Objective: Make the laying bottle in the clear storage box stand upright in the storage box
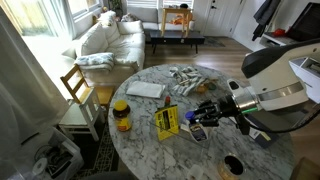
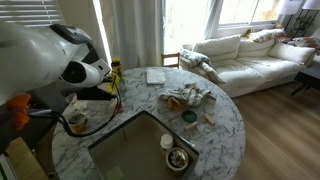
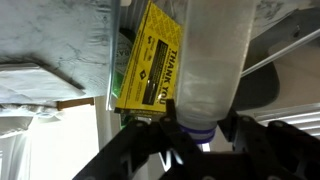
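Gripper (image 3: pixel 197 140) is closed on the laying bottle (image 3: pixel 215 60), with the fingers (image 3: pixel 140 150) clamped at its blue-capped end. In the wrist view the bottle's long axis runs along the gripper's own line, cap end nearest the wrist. The yellow packet (image 3: pixel 150 62) stands just beside it. In an exterior view the gripper (image 1: pixel 200 112) sits well inside the marble table (image 1: pixel 240 150) rim, above the clear storage box (image 1: pixel 197 133). There is open marble toward the near edge, and the orange-lidded jar (image 1: pixel 121 115) stands well apart.

In an exterior view, the flat yellow packet (image 1: pixel 167 121) stands propped up in the clear box on the round marble worktop (image 1: pixel 150 150), between the orange-lidded jar (image 1: pixel 121 113) and my pincer (image 1: pixel 200 116). A white paper sheet (image 1: pixel 145 89) lies behind the packet. In the wrist view, the slim pale plastic bottle (image 3: pixel 212 60) sits in my pincer's grip, just beside the packet.
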`<move>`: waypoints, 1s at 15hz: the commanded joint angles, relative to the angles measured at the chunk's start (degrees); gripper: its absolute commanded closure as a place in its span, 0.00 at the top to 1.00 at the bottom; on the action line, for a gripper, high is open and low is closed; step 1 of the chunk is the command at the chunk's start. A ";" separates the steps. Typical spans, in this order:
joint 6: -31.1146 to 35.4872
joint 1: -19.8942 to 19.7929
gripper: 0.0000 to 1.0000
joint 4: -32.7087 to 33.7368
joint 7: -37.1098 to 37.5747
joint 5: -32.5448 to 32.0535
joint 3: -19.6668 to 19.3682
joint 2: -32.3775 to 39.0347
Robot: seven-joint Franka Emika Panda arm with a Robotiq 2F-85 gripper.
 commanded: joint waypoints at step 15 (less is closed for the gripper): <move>-11.43 -14.20 0.19 -13.56 42.61 -17.40 8.72 -21.39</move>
